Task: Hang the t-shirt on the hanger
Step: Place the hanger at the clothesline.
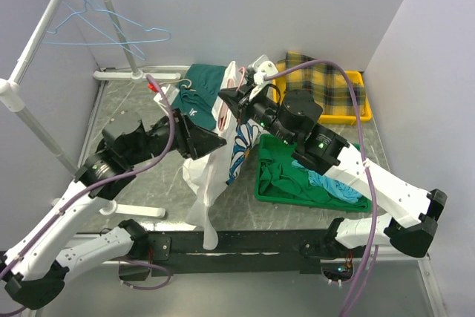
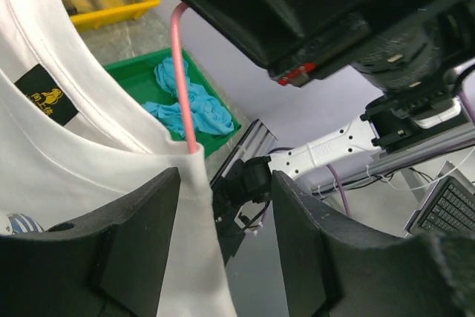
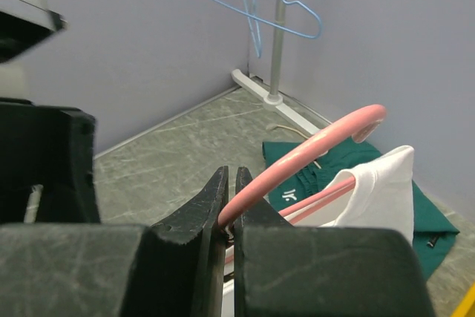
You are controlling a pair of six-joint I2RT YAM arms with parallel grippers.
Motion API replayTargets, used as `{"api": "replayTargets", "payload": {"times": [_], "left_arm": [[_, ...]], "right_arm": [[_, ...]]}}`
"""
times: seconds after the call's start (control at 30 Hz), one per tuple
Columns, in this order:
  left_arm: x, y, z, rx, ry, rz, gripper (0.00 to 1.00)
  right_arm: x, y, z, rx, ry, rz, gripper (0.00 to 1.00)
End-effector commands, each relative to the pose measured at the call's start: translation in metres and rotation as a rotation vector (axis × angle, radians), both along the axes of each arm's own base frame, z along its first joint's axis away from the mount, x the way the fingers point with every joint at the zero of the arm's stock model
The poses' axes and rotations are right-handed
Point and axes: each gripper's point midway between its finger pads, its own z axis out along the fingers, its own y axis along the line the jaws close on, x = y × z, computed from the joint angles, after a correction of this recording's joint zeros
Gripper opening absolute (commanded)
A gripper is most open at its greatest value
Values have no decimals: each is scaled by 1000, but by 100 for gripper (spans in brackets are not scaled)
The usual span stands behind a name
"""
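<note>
The white t-shirt [image 1: 206, 183] hangs from mid-table, its blue flower print [image 1: 239, 155] facing right. The pink hanger [image 3: 312, 146] is held up by its hook in my right gripper [image 3: 229, 172], which is shut on it; that gripper is at the shirt's top in the top view [image 1: 231, 102]. In the left wrist view the pink wire [image 2: 182, 72] runs down into the t-shirt's neck [image 2: 89, 146]. My left gripper [image 2: 223, 183] is open, with the shirt's edge hanging between its fingers close to the left finger [image 2: 141, 235]. It sits left of the shirt in the top view [image 1: 206, 142].
A green tray [image 1: 264, 192] with green and blue garments is at right. A yellow tray [image 1: 362, 113] with plaid cloth is behind it. A dark green garment [image 1: 200, 83] lies at the back. A rack [image 1: 111, 12] with light blue hangers [image 1: 96, 24] stands at the back left.
</note>
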Motion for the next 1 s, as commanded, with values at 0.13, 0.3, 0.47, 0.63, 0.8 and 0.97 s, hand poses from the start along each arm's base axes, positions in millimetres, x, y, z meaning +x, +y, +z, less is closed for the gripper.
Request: {"api": "replayTargets", "payload": {"times": [0.13,0.3,0.47,0.63,0.8,0.97], "left_arm": [[10,-15,2,-49,-7,-39,54],[7,-22,-10,-71,42,-78,46],[2,-25,-13,-133,59,-110,25],[-1,-23,-11,-205,87,-101,1],[-1,-12,-3,-362,92,-50,1],[4,-13,-5,-388,107,9,1]], "right_arm": [[-14,9,41,96,-70,94,0],[-10,13,40,83,-71,97,0],[-13,18,40,73,-74,120,0],[-15,21,36,66,-68,134,0],[-19,17,35,74,-53,129,16],[-21,11,26,82,-20,115,53]]}}
